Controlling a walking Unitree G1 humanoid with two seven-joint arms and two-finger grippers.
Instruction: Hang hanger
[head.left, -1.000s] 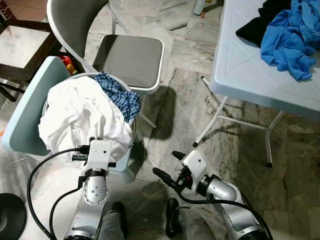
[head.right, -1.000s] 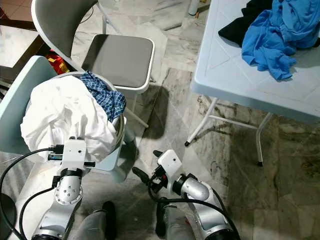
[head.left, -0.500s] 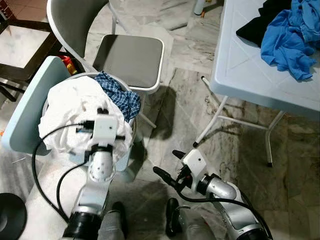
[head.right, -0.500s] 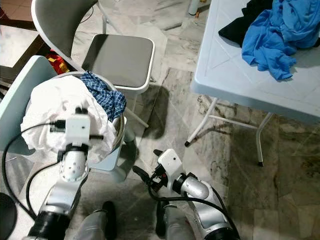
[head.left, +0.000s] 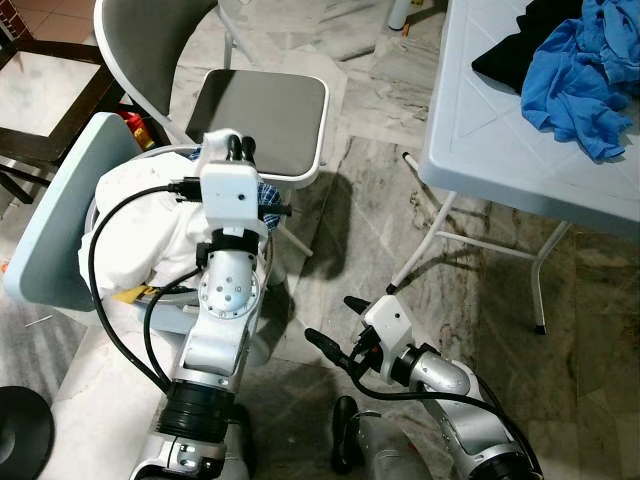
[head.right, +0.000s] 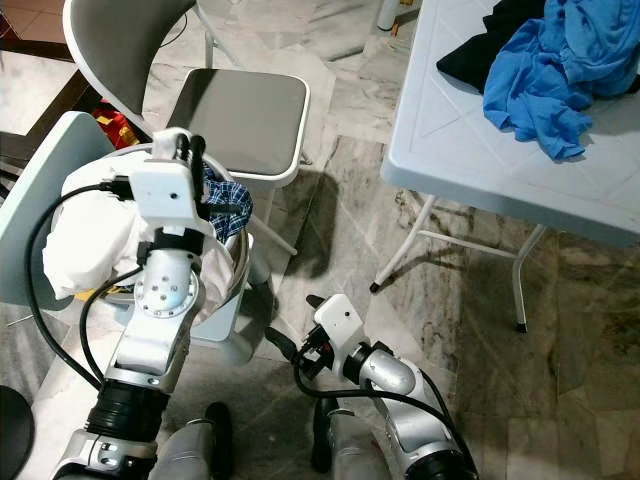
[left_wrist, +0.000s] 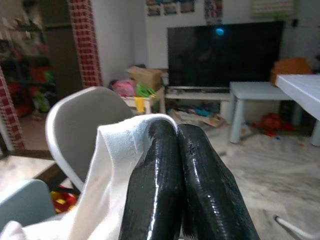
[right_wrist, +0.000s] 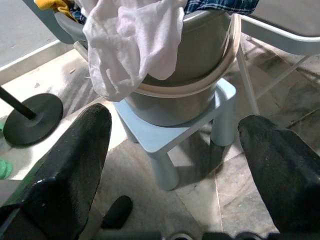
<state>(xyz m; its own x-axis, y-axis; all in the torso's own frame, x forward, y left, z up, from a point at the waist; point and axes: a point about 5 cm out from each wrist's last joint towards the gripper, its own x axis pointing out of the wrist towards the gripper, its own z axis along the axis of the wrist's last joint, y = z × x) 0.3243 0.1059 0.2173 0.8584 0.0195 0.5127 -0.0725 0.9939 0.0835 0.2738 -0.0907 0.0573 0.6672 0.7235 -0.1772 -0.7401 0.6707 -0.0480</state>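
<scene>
Left gripper (left_wrist: 180, 145) raised, fingers pinched together on a crumpled white cotton garment (left_wrist: 112, 165) trailing below them into the round grey plastic basket (right_wrist: 200, 95). Right gripper (head.left: 335, 325) idle, fingers spread wide, farther off. No hanger visible (perhaps buried).

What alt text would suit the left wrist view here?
The left tool, its two black fingers shut on a fold of white cloth, is lifted before a living room with a grey chair and dark television.

Blue garment (head.left: 575, 70) cut off above.
</scene>
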